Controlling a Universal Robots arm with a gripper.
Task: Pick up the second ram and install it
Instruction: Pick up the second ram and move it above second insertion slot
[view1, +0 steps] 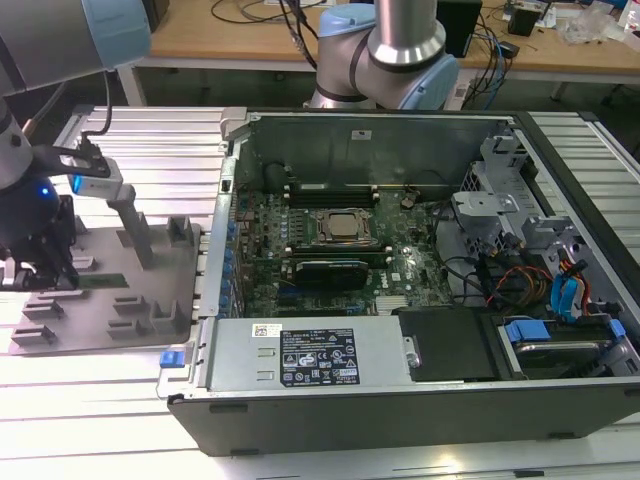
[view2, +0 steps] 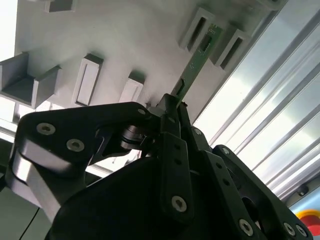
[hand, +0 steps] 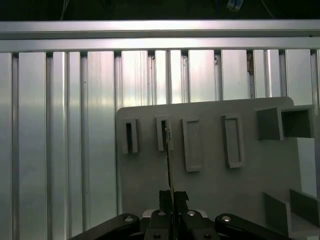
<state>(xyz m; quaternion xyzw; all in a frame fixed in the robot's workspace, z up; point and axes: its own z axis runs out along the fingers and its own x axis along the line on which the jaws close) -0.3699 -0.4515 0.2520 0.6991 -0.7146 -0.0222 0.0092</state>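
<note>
The second ram (view2: 200, 50) is a slim green stick held on edge just above the slots of the grey holder tray (view2: 115, 40). In the first wrist view the ram (hand: 169, 160) shows edge-on as a thin line running from above a tray slot to my fingers. My gripper (view2: 172, 100) is shut on the near end of the stick, with one black finger (view2: 170, 150) on each side. In the exterior view the gripper (view1: 45, 272) hangs low over the tray (view1: 150, 295) at the exterior view's left.
An open computer case (view1: 400, 400) lies on the ribbed aluminium table (hand: 60, 150), to the exterior view's right of the tray. Its green motherboard (view1: 400, 270) has a CPU socket (view1: 343, 228) between long slots. Cables and drive cages crowd the case's right end.
</note>
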